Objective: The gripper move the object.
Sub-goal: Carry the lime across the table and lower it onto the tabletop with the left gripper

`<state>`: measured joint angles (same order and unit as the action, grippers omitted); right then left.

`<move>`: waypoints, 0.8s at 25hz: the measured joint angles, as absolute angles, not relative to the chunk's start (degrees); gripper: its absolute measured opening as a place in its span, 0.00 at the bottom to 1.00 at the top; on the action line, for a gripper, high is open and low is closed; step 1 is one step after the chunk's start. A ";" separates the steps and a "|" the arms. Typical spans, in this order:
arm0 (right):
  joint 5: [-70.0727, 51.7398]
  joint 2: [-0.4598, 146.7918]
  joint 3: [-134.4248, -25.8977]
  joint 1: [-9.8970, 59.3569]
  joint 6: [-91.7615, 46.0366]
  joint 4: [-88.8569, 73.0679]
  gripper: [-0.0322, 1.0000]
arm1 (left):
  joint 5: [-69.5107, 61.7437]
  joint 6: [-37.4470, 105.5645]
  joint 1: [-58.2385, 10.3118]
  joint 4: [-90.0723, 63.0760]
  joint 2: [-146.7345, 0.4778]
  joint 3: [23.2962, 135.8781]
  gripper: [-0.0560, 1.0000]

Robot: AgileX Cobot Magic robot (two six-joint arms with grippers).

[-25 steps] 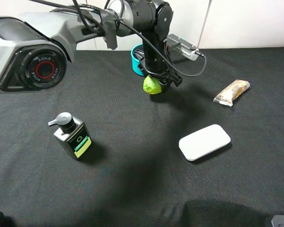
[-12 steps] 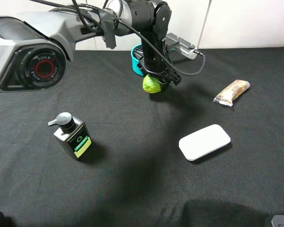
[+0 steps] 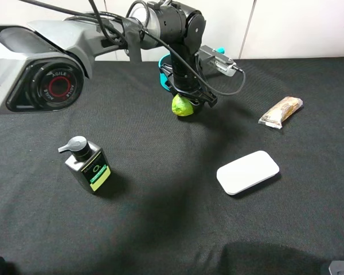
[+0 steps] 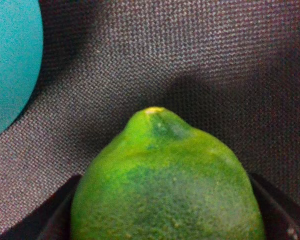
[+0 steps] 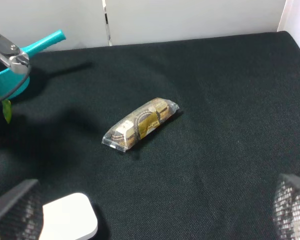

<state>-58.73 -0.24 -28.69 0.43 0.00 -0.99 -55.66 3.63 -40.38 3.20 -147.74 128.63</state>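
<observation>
Writing: the round, red-ringed joint housing [image 3: 54, 85] of the grey-and-black left arm carries the letters "AGILE".
Label: the black pump bottle [image 3: 87, 166] with a green label shows a ring mark; its words are too small to read.
Wrapper: the clear-wrapped brown snack bar [image 3: 281, 112] has print that is not legible.
Left gripper: the black two-fingered left gripper [image 3: 190, 101] is pinched onto the small, dimpled yellow-green lime [image 3: 182, 106], one finger at each side.
Lime: held low over the black woven cloth [image 3: 160, 217], just in front of the teal pot [image 3: 162, 71]; whether it touches the cloth cannot be told.
Right gripper: the mesh-padded right gripper [image 5: 155, 192] is spread wide with nothing between its fingers, above the cloth near the white rounded oblong case [image 3: 247, 172].
Change: since a second ago the wrist has drawn slightly back toward the pot, carrying the lime a little to the left; the pot's teal handle tip now shows beyond the wrist. Bottle, case and snack bar lie as before.
</observation>
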 joint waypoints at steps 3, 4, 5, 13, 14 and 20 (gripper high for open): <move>-58.73 -0.24 -28.69 0.43 0.00 -0.99 0.70 | -55.66 3.63 -40.38 3.20 -147.74 128.63 0.63; -58.73 -0.24 -28.69 0.43 0.00 -0.99 0.70 | -55.66 3.63 -40.38 3.20 -147.74 128.63 0.63; -58.73 -0.24 -28.69 0.43 0.00 -0.99 0.70 | -55.61 3.63 -40.38 3.20 -147.74 128.63 0.63; -58.73 -0.24 -28.69 0.43 0.00 -0.99 0.70 | -55.67 3.63 -40.38 3.20 -147.74 128.63 0.63; -58.73 -0.24 -28.69 0.43 0.00 -0.99 0.70 | -55.67 3.63 -40.38 3.20 -147.74 128.63 0.63; -58.73 -0.24 -28.69 0.43 0.00 -0.99 0.70 | -56.13 3.63 -40.38 3.20 -147.74 128.63 0.63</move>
